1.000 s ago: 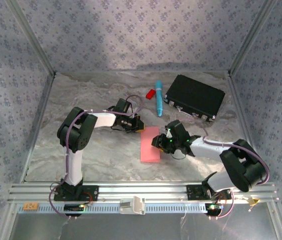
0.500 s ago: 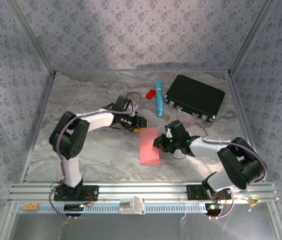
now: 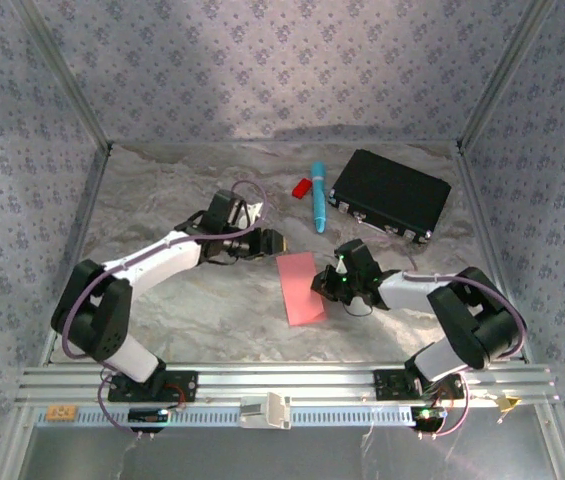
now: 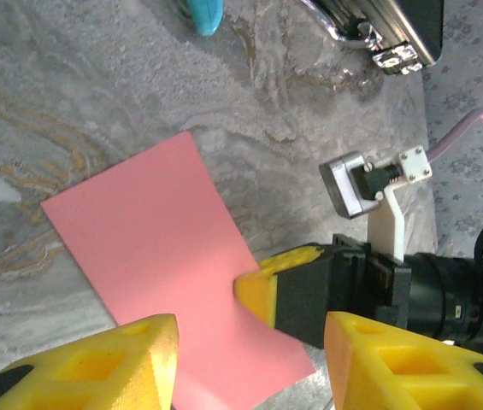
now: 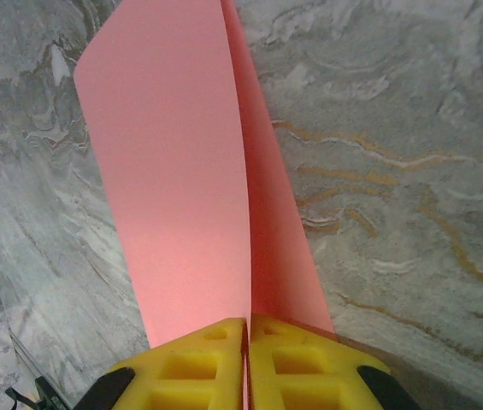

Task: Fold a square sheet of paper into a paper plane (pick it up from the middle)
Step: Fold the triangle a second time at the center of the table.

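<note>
Square sheet of paper (image 3: 300, 288) is lying on the marbled table (image 3: 182, 300), near the middle, between the two arms. It is showing as a narrow pink-red rectangle, and in the right wrist view it (image 5: 181, 171) is standing in two layers that are meeting along one line, so it seems to be folded in half.

On the left, the left gripper (image 3: 270, 241) is hovering just beside the far corner of the sheet. Its yellow fingers (image 4: 130, 359) are standing well apart and nothing is sitting between them; below them the paper (image 4: 164, 273) is resting flat.

On the right, the right gripper (image 3: 320, 285) is lying low at the right long edge of the sheet. Its fingertips are pressed together (image 5: 247, 329) and both layers of the paper are coming out from between them, so it is clamping the sheet.

Further right and behind, the blue pen (image 3: 317, 197) and the black case (image 3: 390, 195) are lying well apart from the work.

The step in hand is probably making the half fold firm or starting the next fold. To do it well, the right pinch should hold both layers without sliding, and the left fingers should come down onto the free corner slowly, so that the edges are matching and the thin paper is not wrinkling or being dragged over the table.
</note>
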`<action>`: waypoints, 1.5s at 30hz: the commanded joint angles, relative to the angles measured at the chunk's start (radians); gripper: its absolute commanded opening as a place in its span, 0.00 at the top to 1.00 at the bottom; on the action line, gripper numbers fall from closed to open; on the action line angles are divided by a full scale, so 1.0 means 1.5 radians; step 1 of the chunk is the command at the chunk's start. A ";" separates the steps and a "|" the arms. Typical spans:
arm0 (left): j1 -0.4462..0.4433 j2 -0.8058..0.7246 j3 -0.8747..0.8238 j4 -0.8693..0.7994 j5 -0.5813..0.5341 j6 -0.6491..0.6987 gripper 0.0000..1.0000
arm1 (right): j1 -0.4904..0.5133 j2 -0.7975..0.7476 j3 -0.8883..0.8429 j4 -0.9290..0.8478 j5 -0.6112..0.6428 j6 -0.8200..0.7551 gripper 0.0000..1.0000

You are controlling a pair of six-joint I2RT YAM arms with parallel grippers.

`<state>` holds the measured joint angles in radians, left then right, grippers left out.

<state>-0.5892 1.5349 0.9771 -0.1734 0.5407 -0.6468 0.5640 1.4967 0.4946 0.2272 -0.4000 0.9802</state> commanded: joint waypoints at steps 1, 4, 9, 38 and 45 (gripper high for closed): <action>-0.013 -0.035 -0.019 -0.014 -0.027 0.025 0.52 | -0.001 0.006 0.004 0.021 0.019 0.019 0.90; -0.024 -0.052 -0.031 -0.014 -0.042 0.034 0.52 | -0.003 -0.010 -0.018 0.044 0.040 0.046 0.90; -0.032 -0.062 -0.038 -0.014 -0.058 0.040 0.52 | -0.002 -0.045 -0.037 0.051 0.069 0.070 0.91; -0.102 -0.084 -0.053 0.017 -0.094 0.112 0.56 | -0.016 -0.131 -0.069 0.035 0.032 0.054 0.76; -0.134 -0.071 -0.056 0.032 -0.088 0.145 0.58 | -0.058 -0.107 -0.045 -0.009 -0.064 -0.024 0.82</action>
<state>-0.7879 1.4406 0.8948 -0.1501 0.4065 -0.4740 0.4889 1.3186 0.3859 0.2707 -0.4019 1.0298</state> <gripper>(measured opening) 0.427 0.185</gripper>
